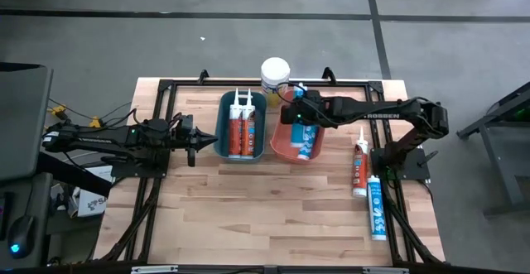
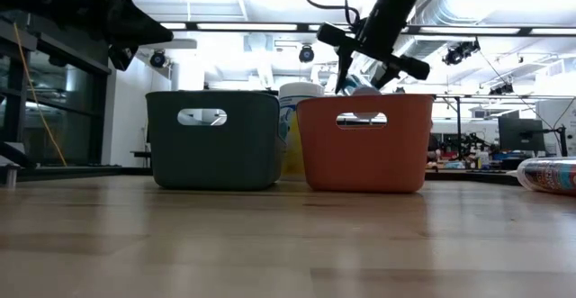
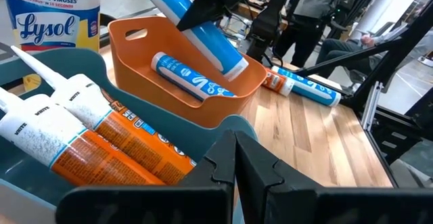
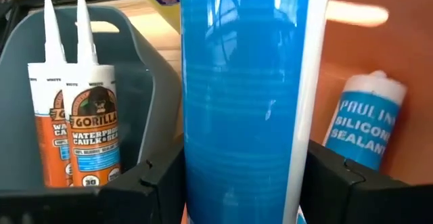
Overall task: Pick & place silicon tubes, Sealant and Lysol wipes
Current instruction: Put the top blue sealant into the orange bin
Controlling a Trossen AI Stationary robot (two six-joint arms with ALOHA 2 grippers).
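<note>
The right tool (image 1: 300, 108), clamped on a blue tube (image 3: 193, 26), should be lowered level into the orange bin (image 1: 281, 146); the left tool (image 1: 201, 140), closed, waits beside the grey bin (image 1: 222, 133).

1. Wooden table (image 1: 273, 216), light planks, black frame rails along the edges.
2. Teal bin (image 1: 243, 126) stands on it, left of centre.
3. Orange bin (image 1: 300, 139) just beside the teal one, on its right (low view can't show if they touch).
4. Lysol wipes (image 1: 275, 74) upright just behind the two bins.
5. Orange-and-white tube (image 1: 359, 167) lies flat near the right edge.
6. Blue tube (image 1: 376, 210) lies next to it, closer to the front.
</note>
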